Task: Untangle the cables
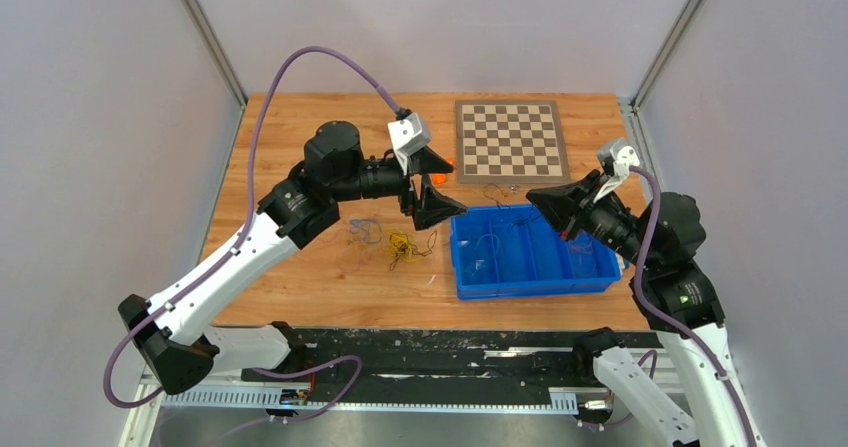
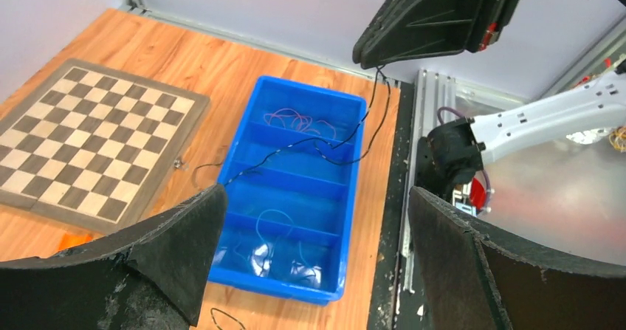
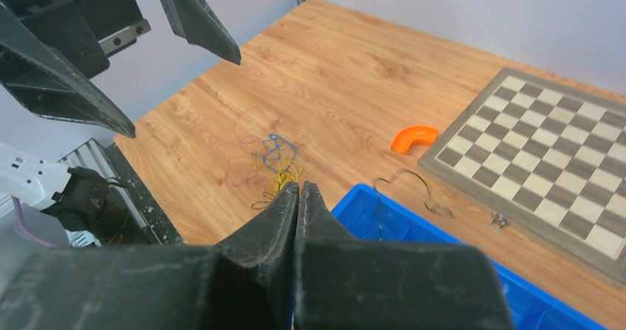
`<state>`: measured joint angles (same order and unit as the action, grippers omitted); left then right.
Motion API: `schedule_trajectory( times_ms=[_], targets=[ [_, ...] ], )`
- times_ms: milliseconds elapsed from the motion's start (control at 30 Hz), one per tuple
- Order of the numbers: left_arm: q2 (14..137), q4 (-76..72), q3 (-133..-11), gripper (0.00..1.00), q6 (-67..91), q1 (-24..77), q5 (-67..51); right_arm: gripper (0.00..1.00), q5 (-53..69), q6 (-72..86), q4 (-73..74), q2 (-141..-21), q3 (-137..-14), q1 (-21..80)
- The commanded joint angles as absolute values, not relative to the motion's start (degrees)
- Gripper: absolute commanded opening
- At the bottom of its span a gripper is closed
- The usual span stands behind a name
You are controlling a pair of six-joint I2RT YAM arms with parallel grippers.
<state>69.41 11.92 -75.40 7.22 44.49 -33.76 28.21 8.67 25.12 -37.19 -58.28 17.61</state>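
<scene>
Since the right pincer (image 3: 297, 190) is pinching the black cable (image 2: 258, 169), whose strands hang below its tips into the bin (image 1: 530, 289), raise slowly (dividers may snag). Left pincer (image 1: 445, 185) spread; tangle (image 1: 400, 247) lies on the table to its left.

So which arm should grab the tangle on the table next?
Left. The left gripper is open, high up and to the right of the tangle; the right gripper is shut on a black cable above the blue bin.

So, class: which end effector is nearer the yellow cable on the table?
Left. The left end effector, open, hangs just right of the yellow cable; the right end effector is farther off, above the blue bin.
</scene>
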Motion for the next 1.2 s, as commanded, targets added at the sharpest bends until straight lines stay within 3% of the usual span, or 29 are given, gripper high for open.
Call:
schedule_trajectory(
  times_ms=[0,367,667,1033,1167],
  targets=[
    [68.13,14.06,-74.47,1.0,3.02,44.61,-39.47,0.0,28.29,11.2,25.68,-36.44,-57.14,17.7],
    [77.08,-7.98,-68.08,1.0,6.51,51.88,-35.96,0.0,24.17,17.05,23.29,-35.89,-53.82,17.7],
    [80.47,-11.07,-68.46,1.0,6.69,51.89,-33.65,0.0,18.93,19.07,23.75,-33.45,-53.53,17.69],
    [81.94,-9.55,-67.39,1.0,4.91,51.68,-36.63,0.0,11.19,15.72,23.32,-36.23,-63.32,17.75],
    [86.51,-6.97,-70.66,0.96,5.54,51.68,-36.15,0.0,6.56,15.73,25.01,-36.2,-63.57,17.74]
  ],
)
